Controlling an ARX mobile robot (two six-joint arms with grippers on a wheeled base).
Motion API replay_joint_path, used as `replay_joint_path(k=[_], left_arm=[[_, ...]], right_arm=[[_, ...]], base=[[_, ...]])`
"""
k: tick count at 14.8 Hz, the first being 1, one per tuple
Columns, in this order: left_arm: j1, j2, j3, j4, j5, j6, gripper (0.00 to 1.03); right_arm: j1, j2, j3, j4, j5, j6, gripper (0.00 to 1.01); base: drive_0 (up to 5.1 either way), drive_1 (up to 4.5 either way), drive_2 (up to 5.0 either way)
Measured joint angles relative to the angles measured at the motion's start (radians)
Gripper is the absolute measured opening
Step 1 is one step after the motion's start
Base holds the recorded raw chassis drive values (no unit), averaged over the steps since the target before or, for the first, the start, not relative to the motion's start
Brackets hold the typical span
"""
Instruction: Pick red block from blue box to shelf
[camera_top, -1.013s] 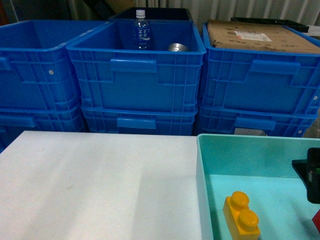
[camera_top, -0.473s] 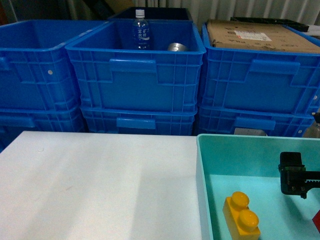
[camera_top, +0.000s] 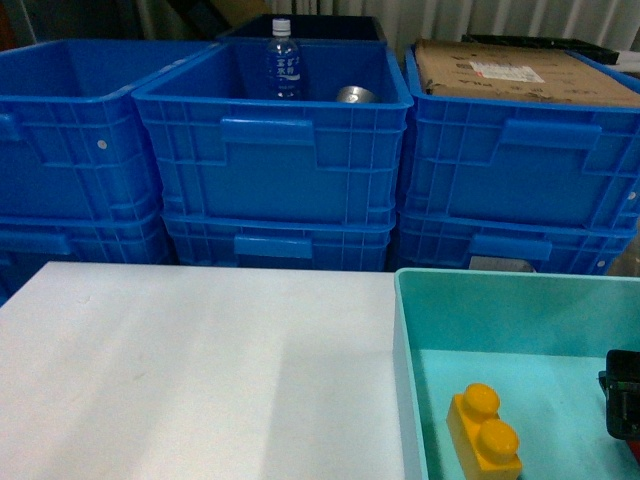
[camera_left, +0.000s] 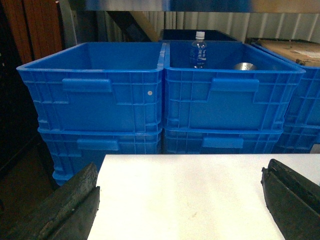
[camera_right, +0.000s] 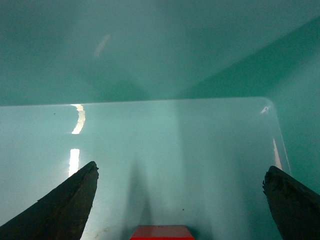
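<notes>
Six dark blue crates stand stacked in three piles of two. One bottle and one metal can sit in the middle top crate, one cardboard box in the right. One aqua tray holds one yellow brick and one red block.

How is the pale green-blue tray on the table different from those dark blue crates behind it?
The blue box is pale aqua with smooth walls; the dark blue crates are deep blue, ribbed, with handles. The box sits on the white table; the crates are stacked behind it. The box holds a yellow brick; one crate holds a bottle. Both are open-topped plastic.
</notes>
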Motion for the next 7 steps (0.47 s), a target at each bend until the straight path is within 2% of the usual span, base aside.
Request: replay_joint_path(k=[3, 7], left_arm=[[0.0, 0.0, 0.0, 0.0, 0.0, 0.0, 0.98], [0.0, 0.0, 0.0, 0.0, 0.0, 0.0, 0.98]], right_arm=[[0.01, 0.01, 0.0, -0.005, 0.004, 0.01, 0.98], [0.069, 0.062, -0.004, -0.008, 0.027, 0.047, 0.98]], base=[[0.0, 0.0, 0.0], [0.0, 0.0, 0.0]])
